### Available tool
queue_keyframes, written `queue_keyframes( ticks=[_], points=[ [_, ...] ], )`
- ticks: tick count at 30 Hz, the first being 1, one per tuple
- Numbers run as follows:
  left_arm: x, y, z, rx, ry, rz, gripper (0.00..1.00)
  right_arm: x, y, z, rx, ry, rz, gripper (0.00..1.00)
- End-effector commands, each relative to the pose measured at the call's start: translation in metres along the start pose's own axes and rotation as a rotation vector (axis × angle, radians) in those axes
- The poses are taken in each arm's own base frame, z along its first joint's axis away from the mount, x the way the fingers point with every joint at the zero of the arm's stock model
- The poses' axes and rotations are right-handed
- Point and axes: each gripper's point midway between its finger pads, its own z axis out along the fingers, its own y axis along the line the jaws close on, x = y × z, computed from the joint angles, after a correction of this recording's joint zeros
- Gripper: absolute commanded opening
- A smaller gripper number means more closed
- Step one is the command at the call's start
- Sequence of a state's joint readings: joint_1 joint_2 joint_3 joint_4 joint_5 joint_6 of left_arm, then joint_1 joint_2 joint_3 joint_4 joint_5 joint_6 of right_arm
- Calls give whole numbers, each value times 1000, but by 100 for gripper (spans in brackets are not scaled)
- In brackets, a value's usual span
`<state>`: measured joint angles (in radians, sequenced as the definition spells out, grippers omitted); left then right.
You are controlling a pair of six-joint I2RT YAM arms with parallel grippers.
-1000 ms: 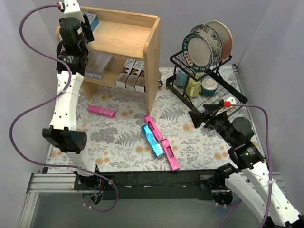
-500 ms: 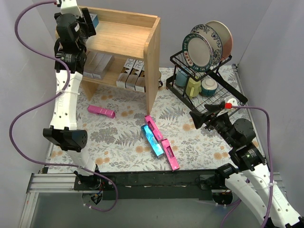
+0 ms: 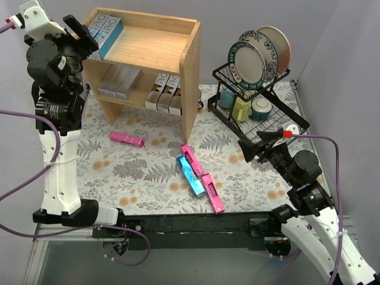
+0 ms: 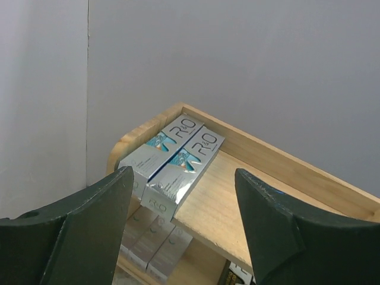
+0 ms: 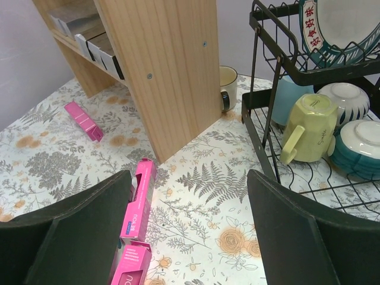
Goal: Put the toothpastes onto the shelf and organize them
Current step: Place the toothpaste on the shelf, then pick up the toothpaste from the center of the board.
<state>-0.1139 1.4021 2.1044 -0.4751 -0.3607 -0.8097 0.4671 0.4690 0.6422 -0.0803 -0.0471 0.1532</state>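
Note:
The wooden shelf (image 3: 191, 71) stands at the back left. Two silver toothpastes with teal ends (image 3: 105, 31) lie side by side at the left end of its top tier (image 4: 243, 190). Plain silver cartons (image 3: 119, 81) and brown-gold ones (image 3: 166, 94) stand on the lower tier. Pink cartons (image 3: 126, 139) (image 3: 191, 159) (image 3: 212, 193) and a silver-teal carton (image 3: 190, 176) lie on the floral table. My left gripper (image 3: 80, 32) (image 4: 182, 173) hangs open and empty just left of the shelf top. My right gripper (image 3: 249, 147) (image 5: 189, 178) is open above the table, right of the pink cartons (image 5: 139, 199).
A black wire dish rack (image 3: 261, 101) with plates, a yellow-green mug (image 5: 309, 127) and bowls fills the back right. A small mug (image 5: 227, 83) sits behind the shelf's right side panel (image 5: 172, 65). Grey walls close in on both sides.
My left gripper has opened and drawn back to the left off the shelf top, leaving a silver-teal carton beside the other one. The right arm has barely moved.

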Motion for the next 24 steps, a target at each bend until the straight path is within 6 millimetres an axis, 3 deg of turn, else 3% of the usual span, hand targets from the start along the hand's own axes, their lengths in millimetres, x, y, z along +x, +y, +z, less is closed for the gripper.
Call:
queue_keyframes(
  ticks=[1,6,7,10,11,13,14,16,17,20,21,24],
  points=[
    [50,6,-6,-31,157,-69,69,-6,-1,-4,12,-24,-11,87],
    [68,-8,-35,57,257,-174,72,3,-1,-5,11,8,1,86],
    [90,-7,-40,58,314,-174,73,6,1,-3,-2,26,5,86],
    [111,-9,-72,109,386,-235,78,18,4,-2,-21,92,22,86],
    [150,-6,-83,122,476,-232,80,23,6,-2,-27,110,28,86],
    [163,-3,-109,148,511,-252,84,37,9,-1,-52,164,40,86],
    [204,6,-121,125,600,-240,85,42,12,0,-67,187,44,86],
    [226,6,-146,168,662,-254,88,56,21,2,-122,249,66,84],
    [258,14,-159,153,734,-249,89,61,25,2,-147,271,76,84],
    [285,12,-187,202,803,-306,95,85,37,4,-217,374,138,83],
    [314,18,-202,190,870,-317,95,91,39,5,-224,403,154,82],
    [329,10,-222,216,916,-429,95,113,41,8,-232,492,203,81]
  ],
)
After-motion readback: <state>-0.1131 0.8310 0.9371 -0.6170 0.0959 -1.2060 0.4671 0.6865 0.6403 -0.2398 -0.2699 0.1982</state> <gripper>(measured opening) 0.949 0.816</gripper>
